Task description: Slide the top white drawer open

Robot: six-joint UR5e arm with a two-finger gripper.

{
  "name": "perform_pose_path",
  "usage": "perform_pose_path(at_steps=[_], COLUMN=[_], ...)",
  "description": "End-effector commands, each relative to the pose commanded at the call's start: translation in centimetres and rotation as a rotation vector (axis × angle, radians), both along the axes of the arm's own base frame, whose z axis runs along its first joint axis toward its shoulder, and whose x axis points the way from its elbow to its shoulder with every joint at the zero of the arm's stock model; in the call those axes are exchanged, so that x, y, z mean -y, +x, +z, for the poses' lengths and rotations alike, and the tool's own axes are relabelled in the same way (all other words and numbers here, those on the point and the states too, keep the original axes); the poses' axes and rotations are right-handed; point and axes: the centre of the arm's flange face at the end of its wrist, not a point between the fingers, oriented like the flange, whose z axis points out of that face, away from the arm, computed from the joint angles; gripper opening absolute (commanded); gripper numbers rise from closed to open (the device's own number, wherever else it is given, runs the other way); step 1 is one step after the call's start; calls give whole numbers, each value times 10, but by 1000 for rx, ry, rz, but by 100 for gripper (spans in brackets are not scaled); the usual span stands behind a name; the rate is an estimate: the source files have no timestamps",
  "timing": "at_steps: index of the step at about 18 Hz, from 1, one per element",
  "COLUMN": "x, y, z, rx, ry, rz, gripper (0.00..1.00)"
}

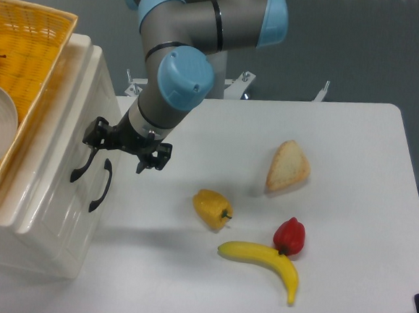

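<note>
The white cabinet stands at the left edge, its front facing right. The top white drawer [66,127] has a curved black handle [82,167]; its front looks flush with the lower drawer [80,226], which has its own black handle [102,186]. My gripper [96,142] is against the upper end of the top drawer's handle, and its black fingers merge with the handle. The jaws are not closed on it.
A yellow wicker basket [36,49] with a plate sits on top of the cabinet. On the white table [356,139] lie a yellow pepper [211,208], a bread slice [288,166], a red pepper [289,236] and a banana [263,262].
</note>
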Motion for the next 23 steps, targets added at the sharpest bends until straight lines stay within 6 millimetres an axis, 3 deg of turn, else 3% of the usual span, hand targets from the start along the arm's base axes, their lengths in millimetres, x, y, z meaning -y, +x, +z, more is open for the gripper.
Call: perform_pose_path(at_steps=[15,23], x=[-1,-5], y=[5,16], z=[-5,-9], rx=[-8,-34], ry=[-10,-36], rz=[-23,-55], gripper=[100,100])
